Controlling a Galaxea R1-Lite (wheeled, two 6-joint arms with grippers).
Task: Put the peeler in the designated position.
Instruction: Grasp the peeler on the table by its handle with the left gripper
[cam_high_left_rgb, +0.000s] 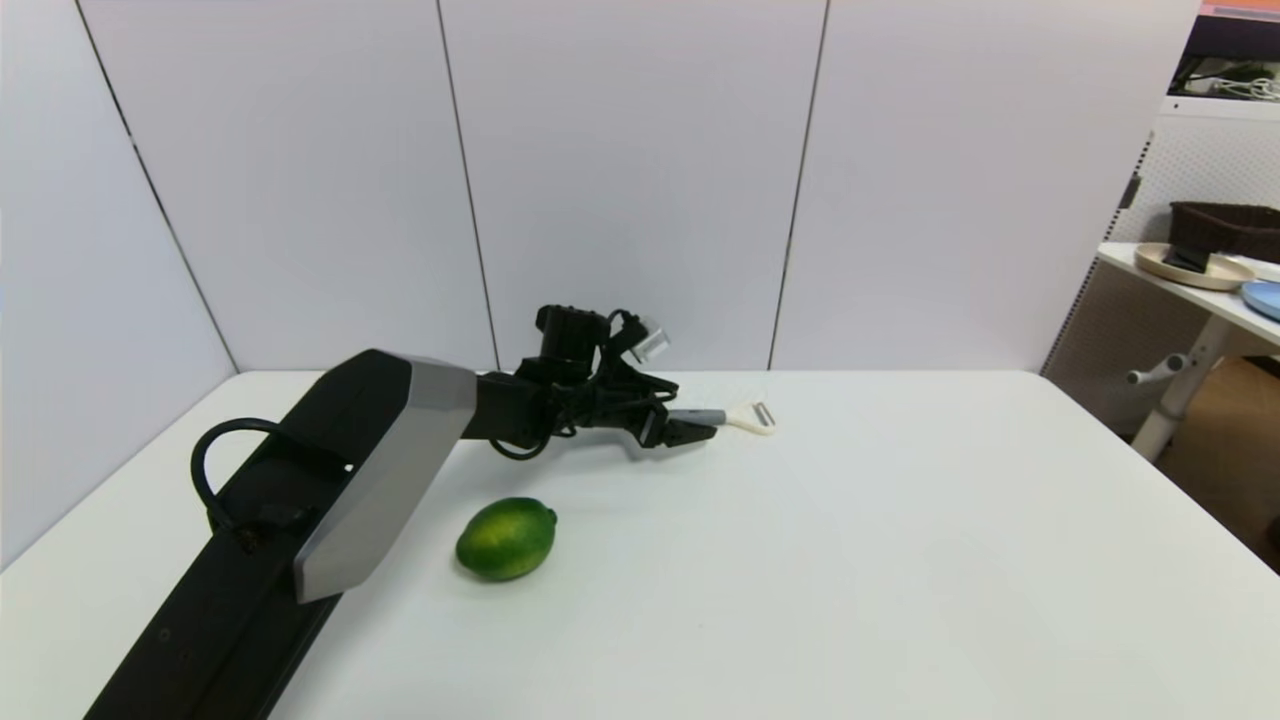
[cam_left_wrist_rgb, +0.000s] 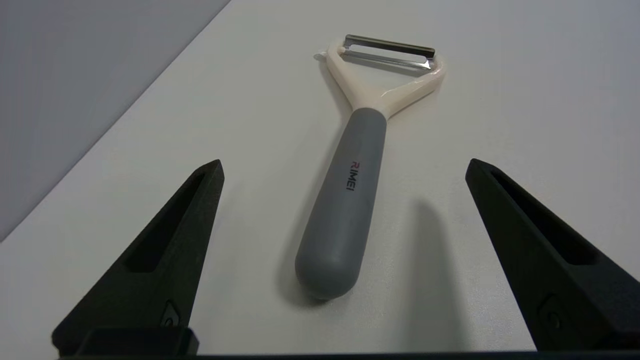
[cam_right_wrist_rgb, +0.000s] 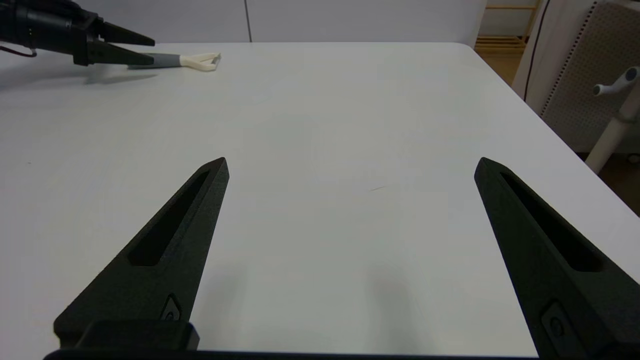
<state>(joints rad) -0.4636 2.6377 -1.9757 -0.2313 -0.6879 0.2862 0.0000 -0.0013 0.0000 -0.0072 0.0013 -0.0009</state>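
Left end effector (cam_high_left_rgb: 690, 432) is at the far middle of the surface (cam_high_left_rgb: 850, 560), fingers spread wide and released, nothing gripped. Peeler (cam_left_wrist_rgb: 350, 185) lies flat on the surface between the two fingers, grey handle butt pointing back toward the wrist, cream fork and metal blade pointing away to the right. In the left wrist view neither finger touches the handle; clear gap both sides. Lime (cam_high_left_rgb: 506, 538) sits nearer, left of centre, well apart from the peeler, not in the way. Right end effector (cam_right_wrist_rgb: 350, 172) hovers over bare surface on the right side, also spread and holding nothing, idle. Can't tell from this whether it's pre-grasp or post-release; no marked target is visible. If grasping: stay centred on the handle, go low, close on the thick grey part, not the fork. Handle is rounded, so expect it to roll if one finger lands first.
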